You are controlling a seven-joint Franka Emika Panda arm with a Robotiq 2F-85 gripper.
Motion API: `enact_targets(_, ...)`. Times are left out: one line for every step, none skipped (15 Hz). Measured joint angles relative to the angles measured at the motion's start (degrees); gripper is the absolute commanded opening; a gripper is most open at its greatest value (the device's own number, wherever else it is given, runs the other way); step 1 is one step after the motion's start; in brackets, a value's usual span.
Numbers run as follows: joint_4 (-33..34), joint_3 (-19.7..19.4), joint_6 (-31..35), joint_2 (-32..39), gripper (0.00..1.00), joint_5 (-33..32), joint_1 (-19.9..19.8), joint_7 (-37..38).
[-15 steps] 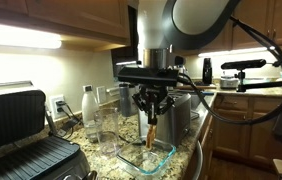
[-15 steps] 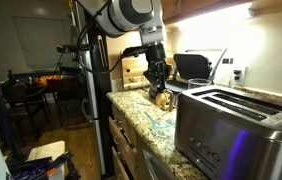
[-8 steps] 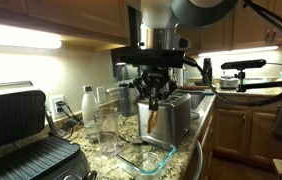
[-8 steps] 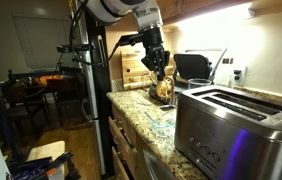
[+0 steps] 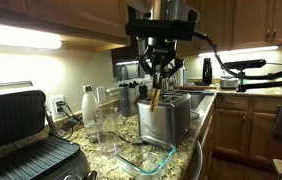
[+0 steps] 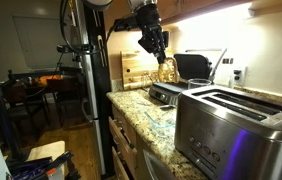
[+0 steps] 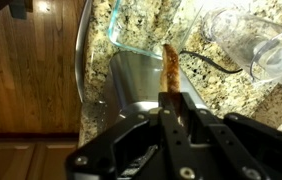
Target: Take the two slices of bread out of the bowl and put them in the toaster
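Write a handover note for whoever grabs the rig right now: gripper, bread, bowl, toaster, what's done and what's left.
Gripper: shut on one bread slice, held upright and hanging in front of the toaster.
Bowl: by the toaster's base, no slice visible in it.
Second slice: not seen in any view; cannot tell whether it is in a slot.
Done: one slice is out of the bowl.
Left: lower this slice into a slot, open the fingers, then locate the second slice.

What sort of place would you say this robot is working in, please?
Most likely a home kitchen: a steel toaster and a black contact grill stand on a granite countertop beneath wooden cabinets.
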Motion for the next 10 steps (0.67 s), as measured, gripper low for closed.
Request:
enact_targets(0.04, 0.17, -0.89, -0.78, 0.07, -0.45, -0.4, 0.37)
enact_targets(0.04, 0.31, -1.69, -1.46, 0.07, -0.93, -0.87, 0.74)
enact_targets(0.05, 0.46, -2.5, -1.98, 0.07, -1.46, -1.4, 1.13)
enact_targets(0.05, 0.6, -3.32, -2.42, 0.07, -2.18, -1.98, 1.85)
enact_targets(0.06, 0.76, -3.89, -2.67, 0.07, -3.08, -2.61, 2.57)
enact_targets(0.06, 0.95, -4.37, -2.76, 0.07, -4.17, -3.25, 3.44)
enact_targets(0.06, 1.12, -4.82, -2.75, 0.07, -5.19, -3.83, 4.23)
enact_targets(0.06, 1.23, -5.21, -2.73, 0.07, -6.08, -4.32, 4.88)
enact_targets(0.06, 1.26, -5.44, -2.66, 0.07, -6.92, -4.68, 5.44)
enact_targets(0.06, 1.27, -5.54, -2.54, 0.07, -7.76, -5.02, 5.97)
